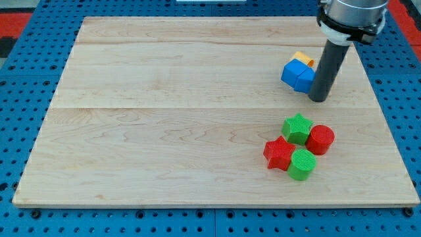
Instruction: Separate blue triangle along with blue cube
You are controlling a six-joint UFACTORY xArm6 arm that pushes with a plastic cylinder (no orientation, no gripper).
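Note:
Two blue blocks [297, 75] sit pressed together at the view's upper right; I cannot tell which is the cube and which the triangle. A yellow block [304, 58] peeks out just behind them, touching. My tip [318, 99] stands on the board right against the blue blocks' right side, a little below them. The dark rod hides part of the blocks' right edge.
A cluster lies at the view's lower right: a green star [297, 128], a red cylinder [321, 139], a red star [279, 153] and a green cylinder [302, 164], all touching. The wooden board [164, 118] rests on a blue pegboard.

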